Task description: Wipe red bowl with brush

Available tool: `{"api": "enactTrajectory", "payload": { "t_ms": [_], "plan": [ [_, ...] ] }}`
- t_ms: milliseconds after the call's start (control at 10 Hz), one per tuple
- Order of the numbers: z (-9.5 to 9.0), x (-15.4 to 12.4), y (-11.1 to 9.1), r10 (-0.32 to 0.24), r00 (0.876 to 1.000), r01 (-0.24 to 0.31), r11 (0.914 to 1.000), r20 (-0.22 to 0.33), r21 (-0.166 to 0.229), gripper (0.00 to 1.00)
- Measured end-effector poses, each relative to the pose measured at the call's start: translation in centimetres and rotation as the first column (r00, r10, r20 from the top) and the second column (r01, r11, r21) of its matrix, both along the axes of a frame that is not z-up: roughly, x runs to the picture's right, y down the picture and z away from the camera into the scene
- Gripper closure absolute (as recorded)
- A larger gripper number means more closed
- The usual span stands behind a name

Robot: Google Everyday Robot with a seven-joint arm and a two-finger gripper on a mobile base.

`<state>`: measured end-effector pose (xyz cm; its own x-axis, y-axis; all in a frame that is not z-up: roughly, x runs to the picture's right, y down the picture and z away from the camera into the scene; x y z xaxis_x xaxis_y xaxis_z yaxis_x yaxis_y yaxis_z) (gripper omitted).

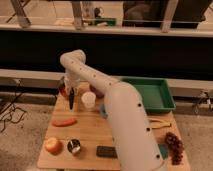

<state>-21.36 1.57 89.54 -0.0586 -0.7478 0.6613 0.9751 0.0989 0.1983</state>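
Clamping the brush (72,101) upright in closed jaws, the gripper (70,90) is hanging just beside the bowl (62,90) at the table's (90,135) far corner, where a hard sideways stroke is probably risking shoving the bowl overboard.

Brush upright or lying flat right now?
Upright: the brush stands near-vertical, tip down, held in the shut end effector over the far-left corner of the table, beside the red bowl.
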Motion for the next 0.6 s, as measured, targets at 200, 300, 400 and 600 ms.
{"api": "enactTrajectory", "payload": {
  "t_ms": [200, 300, 400, 600],
  "plan": [
    [0.0, -1.0, 0.4, -0.012, 1.0, 0.012, 0.9999, 0.016, -0.003, 0.81],
    [-0.1, -1.0, 0.6, -0.015, 1.0, 0.015, 0.9999, 0.021, -0.002, 0.81],
    [-0.5, -0.9, 0.7, -0.016, 1.0, 0.016, 0.9999, 0.025, 0.001, 0.81],
    [-1.2, -0.5, 0.9, -0.015, 1.0, 0.015, 0.9999, 0.027, 0.005, 0.81]
  ]
}}
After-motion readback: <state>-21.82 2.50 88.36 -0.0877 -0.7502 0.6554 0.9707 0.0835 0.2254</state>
